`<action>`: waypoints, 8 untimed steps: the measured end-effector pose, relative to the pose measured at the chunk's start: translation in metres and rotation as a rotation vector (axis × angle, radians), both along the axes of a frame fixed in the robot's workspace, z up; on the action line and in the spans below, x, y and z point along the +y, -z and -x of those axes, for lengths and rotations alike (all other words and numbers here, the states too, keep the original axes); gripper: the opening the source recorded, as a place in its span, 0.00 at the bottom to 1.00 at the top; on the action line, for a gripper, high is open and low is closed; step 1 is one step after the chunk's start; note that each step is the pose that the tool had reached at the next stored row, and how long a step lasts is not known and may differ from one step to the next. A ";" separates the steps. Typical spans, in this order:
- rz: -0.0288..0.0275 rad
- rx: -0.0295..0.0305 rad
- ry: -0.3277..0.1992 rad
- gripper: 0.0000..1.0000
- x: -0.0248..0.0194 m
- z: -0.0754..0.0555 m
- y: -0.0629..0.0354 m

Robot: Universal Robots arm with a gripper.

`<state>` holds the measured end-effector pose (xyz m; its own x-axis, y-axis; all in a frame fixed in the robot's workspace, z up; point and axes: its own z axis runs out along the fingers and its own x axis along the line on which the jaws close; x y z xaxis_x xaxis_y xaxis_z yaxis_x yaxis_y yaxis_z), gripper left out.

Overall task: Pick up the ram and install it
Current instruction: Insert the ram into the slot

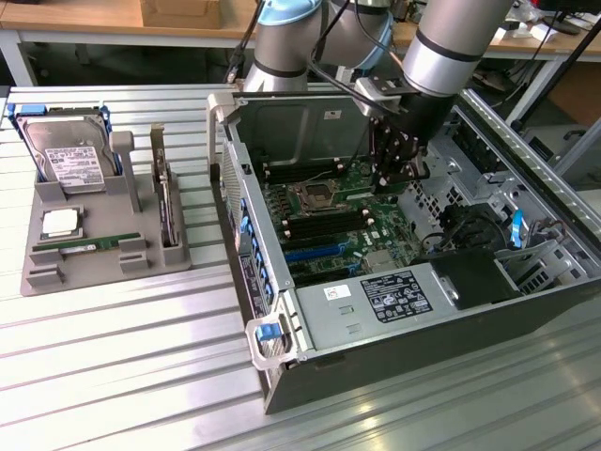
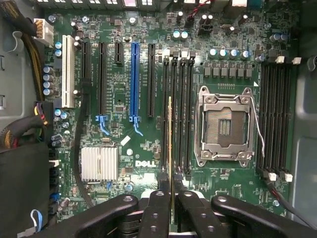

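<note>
Ram (image 2: 170, 148): edge-on, pinched in narrow-set gripper (image 2: 172, 197), above DIMM slots (image 2: 182, 99) beside CPU socket (image 2: 224, 126). Advice: keep parallel to slot, press evenly.

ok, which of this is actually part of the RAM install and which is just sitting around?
In the job: thin green ram stick gripped in the black claw; black memory slots on the green motherboard.
Lying about: silver hard drive, square silver CPU chip, upright expansion card, second green stick, all on the grey tray.
</note>
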<state>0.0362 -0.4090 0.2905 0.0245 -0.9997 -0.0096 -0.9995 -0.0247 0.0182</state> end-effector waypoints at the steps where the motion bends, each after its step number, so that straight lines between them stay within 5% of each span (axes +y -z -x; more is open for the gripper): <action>1: 0.0000 0.0000 0.000 0.13 0.0000 0.000 0.0014; 8: 0.0000 0.0000 0.001 0.13 0.0000 0.000 0.0129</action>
<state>0.0362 -0.4090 0.2777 0.0233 -0.9997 -0.0097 -0.9996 -0.0235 0.0182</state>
